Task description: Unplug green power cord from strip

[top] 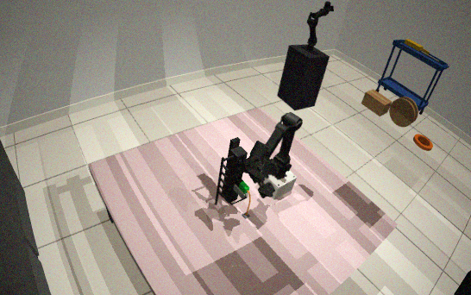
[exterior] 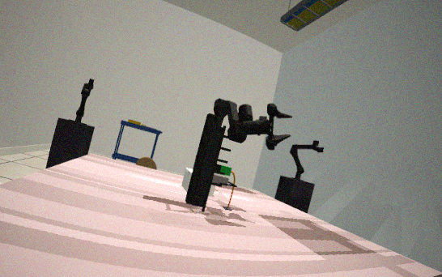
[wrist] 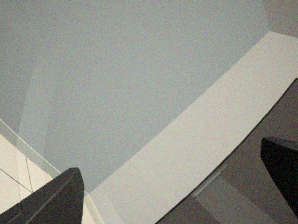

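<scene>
A green plug (top: pixel 244 186) (exterior: pixel 226 170) sits close against a tall black upright unit (top: pixel 234 172) (exterior: pixel 202 162), above a small grey block (exterior: pixel 220 179). I cannot tell whether its prongs are in a socket, or which part is the power strip. A thin orange cord (top: pixel 249 199) (exterior: pixel 234 180) hangs from the plug down to the table. My gripper (exterior: pixel 291 126) (wrist: pixel 175 164) is open and empty, its two fingers wide apart. In the exterior view it is above and to the right of the plug, touching neither plug nor cord. The plug is out of the wrist view.
A ladder-like row of black bars (top: pixel 220 178) runs along the upright unit. A white box (top: pixel 282 186) (exterior: pixel 187 178) stands near the arm on the pink table (top: pixel 151 194) (exterior: pixel 101 227). A blue cart (top: pixel 420 56) (exterior: pixel 139 126) and arms on black pedestals stand in the background.
</scene>
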{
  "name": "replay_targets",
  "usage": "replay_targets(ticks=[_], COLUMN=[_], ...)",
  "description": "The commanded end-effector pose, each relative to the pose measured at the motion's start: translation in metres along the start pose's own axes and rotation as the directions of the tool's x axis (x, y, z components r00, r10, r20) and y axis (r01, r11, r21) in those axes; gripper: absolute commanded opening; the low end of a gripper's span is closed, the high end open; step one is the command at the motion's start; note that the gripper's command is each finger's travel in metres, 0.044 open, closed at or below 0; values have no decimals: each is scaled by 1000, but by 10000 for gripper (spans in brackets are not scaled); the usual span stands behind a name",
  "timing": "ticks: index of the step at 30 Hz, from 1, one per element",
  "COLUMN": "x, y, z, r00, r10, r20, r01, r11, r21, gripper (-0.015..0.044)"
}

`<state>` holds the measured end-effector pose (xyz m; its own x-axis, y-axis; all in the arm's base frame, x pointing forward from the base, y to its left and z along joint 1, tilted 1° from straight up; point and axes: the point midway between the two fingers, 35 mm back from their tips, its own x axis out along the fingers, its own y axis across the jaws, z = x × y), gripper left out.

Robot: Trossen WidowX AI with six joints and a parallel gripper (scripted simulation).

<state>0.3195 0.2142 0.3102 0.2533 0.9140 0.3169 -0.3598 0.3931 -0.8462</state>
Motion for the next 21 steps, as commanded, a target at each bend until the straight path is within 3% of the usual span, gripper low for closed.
replay_targets(ticks=[1,9,15,21], x=[0,0,-32,-84], y=[0,20,62,102], z=[-2,-81,-118,-117], r00=[1000,906,674,342], r10=[0,115,356,600], r20=[-9,-407,-647,-723], r01=[0,-18,-93,-210], r11=[1000,972,910,799], r21=[6,235,404,564], gripper=[374,164,160,160])
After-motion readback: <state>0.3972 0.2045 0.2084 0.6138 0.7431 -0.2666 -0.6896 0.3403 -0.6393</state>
